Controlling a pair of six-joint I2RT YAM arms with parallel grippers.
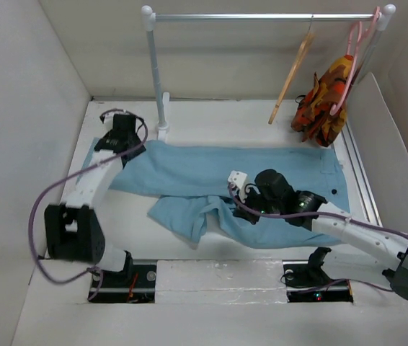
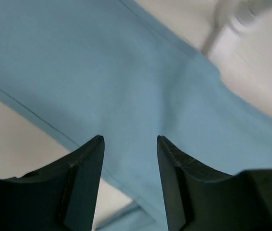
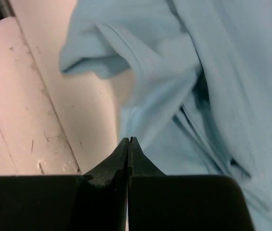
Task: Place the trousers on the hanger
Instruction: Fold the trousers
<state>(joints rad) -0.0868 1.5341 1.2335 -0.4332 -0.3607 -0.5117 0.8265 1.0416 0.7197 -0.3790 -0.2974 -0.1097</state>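
Note:
The light blue trousers (image 1: 211, 173) lie spread flat across the table, with one leg folded toward the front (image 1: 189, 216). The tan wooden hanger (image 1: 291, 78) hangs by its hook from the rail at the back right, bare. My left gripper (image 1: 117, 138) is open and hovers over the left leg end; in the left wrist view (image 2: 130, 139) blue cloth (image 2: 126, 72) fills the gap between its fingers. My right gripper (image 1: 249, 211) is shut over the folded middle of the trousers. In the right wrist view (image 3: 129, 139) its tips meet with nothing seen between them, just short of the rumpled cloth (image 3: 174, 86).
A clothes rail (image 1: 262, 16) on white posts (image 1: 156, 72) spans the back; its foot shows in the left wrist view (image 2: 241, 14). A pink plastic hanger (image 1: 352, 65) with an orange-red-yellow patterned garment (image 1: 323, 101) hangs at the far right. White walls enclose the table.

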